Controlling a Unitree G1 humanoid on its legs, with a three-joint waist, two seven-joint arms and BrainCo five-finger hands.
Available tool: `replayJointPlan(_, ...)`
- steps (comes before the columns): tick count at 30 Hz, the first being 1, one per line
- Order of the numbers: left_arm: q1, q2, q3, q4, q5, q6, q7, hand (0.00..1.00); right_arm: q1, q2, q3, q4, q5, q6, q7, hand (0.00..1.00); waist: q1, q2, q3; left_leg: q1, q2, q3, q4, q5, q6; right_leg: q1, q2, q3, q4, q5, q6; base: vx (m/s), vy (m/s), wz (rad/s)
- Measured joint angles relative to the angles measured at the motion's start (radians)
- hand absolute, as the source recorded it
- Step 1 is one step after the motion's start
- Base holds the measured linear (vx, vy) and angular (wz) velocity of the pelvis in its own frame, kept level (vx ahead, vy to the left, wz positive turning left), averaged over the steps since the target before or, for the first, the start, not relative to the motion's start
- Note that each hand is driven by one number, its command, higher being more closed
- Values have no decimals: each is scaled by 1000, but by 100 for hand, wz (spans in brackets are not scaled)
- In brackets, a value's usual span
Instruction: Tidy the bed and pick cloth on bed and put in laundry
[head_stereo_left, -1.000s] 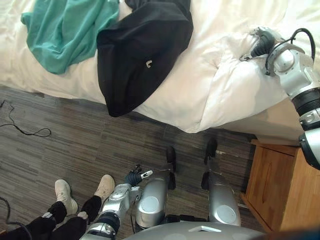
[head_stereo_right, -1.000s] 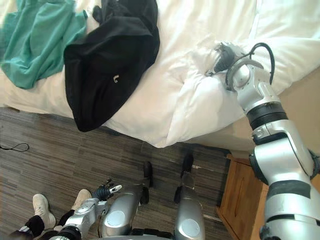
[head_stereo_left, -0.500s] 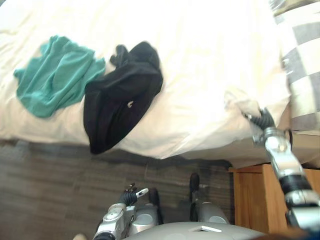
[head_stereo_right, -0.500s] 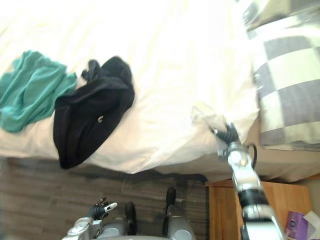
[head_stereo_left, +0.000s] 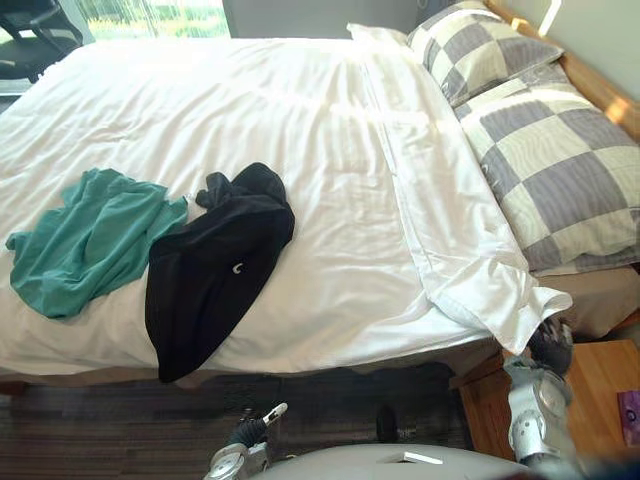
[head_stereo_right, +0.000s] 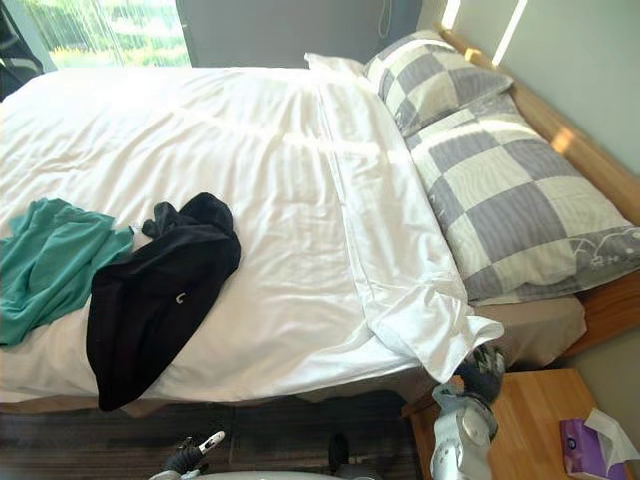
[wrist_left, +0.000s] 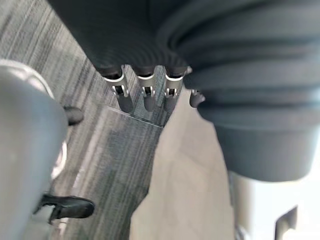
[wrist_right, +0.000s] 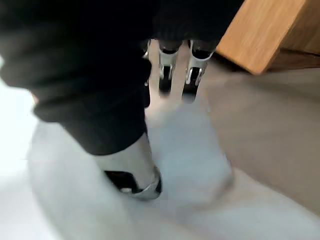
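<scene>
— What changed?
— Duvet now flat; right robot hand now just below its corner, fingers straight; left robot hand hangs loose
— So?
— Black cloth and teal cloth remain on the bed: laundry next

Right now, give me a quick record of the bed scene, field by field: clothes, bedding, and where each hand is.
teal cloth: on the duvet, near edge, robot's left
black cloth: beside the teal cloth, draping over the near edge
duvet: white, spread smooth, top edge folded back
pillows: two, checked, at the head
right hand: just below the duvet's near corner, by the nightstand
left hand: low, open, empty
</scene>
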Motion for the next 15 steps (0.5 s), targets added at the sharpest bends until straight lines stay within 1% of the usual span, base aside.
replayJointPlan(2, 9, -14, 4, 0, -11, 0, 1, 0, 16, 2, -61, -50, -14, -27, -90, 0, -5, -4, -4, 7, 1, 11, -6, 5, 4, 0, 3, 2, 1, 0, 0, 4, -22, -10)
replayJointPlan(3, 12, -18, 11, 0, -13, 0, 1, 0, 18, 2, -94, -88, -35, -41, -133, 0, -5, 4, -10, 13, 1, 18, -11, 5, 3, 1, 5, 5, 1, 1, -2, 12, -11, -15)
replayJointPlan(4, 15, -24, 17, 0, -13, -1, 2, 0, 23, 2, -123, -149, -61, -57, -184, 0, -7, 0, -13, 14, 3, 26, -11, 5, 2, -1, 7, 6, 1, 3, -5, 19, -9, -11)
replayJointPlan(5, 16, -27, 23, -1, -14, -1, 2, 0, 25, 2, -132, -178, -84, -64, -212, 0, -9, 1, -15, 15, 4, 27, -11, 5, 1, -1, 9, 6, 1, 3, -5, 21, -12, -9)
replayJointPlan(6, 20, -29, 31, -3, -14, -4, 6, 0, 30, 2, -153, -247, -131, -82, -268, 0, -10, -1, -20, 19, 7, 31, -11, 5, 0, 0, 13, 6, 1, 3, -5, 32, -16, -5)
replayJointPlan(8, 22, -28, 32, -4, -16, -6, 17, 0, 33, 2, -155, -303, -171, -97, -307, 0, -7, -5, -22, 30, 11, 36, -13, 5, -3, 2, 18, 6, 1, 3, -5, 29, -18, -7)
replayJointPlan(9, 24, -27, 33, -8, -16, -6, 19, 0, 31, 2, -155, -337, -189, -105, -321, 0, -5, -11, -23, 31, 13, 39, -12, 5, -4, 2, 20, 6, 1, 3, -5, -4, -25, -6)
replayJointPlan(10, 26, -26, 33, -12, -16, -6, 19, 0, 31, 2, -155, -368, -196, -113, -323, 0, -2, -15, -24, 31, 14, 40, -12, 4, -5, 2, 21, 5, 1, 3, -5, 0, 0, 0)
replayJointPlan(11, 26, -26, 33, -12, -16, -6, 19, 0, 30, 2, -155, -381, -198, -118, -320, 100, -1, -16, -24, 31, 14, 40, -12, 4, -5, 2, 21, 4, 1, 3, -5, 0, 0, 0)
replayJointPlan(12, 26, -26, 33, -12, -16, -6, 19, 0, 26, 2, -154, -401, -199, -127, -305, 100, 0, -17, -24, 31, 14, 40, -12, 3, -6, 3, 21, 2, 1, 3, -5, -35, -17, 2)
replayJointPlan(14, 27, -24, 33, -12, -15, -6, 19, 0, 14, 2, -143, -424, -183, -131, -241, 100, 0, -19, -23, 31, 14, 37, -12, 3, -6, 6, 20, -4, 1, 3, -5, -50, -22, 4)
replayJointPlan(15, 27, -22, 33, -11, -15, -5, 20, 0, 7, 1, -114, -436, -151, -133, -176, 100, 0, -21, -21, 31, 14, 33, -12, 3, -6, 9, 20, -6, 1, 1, -1, -64, -28, 7)
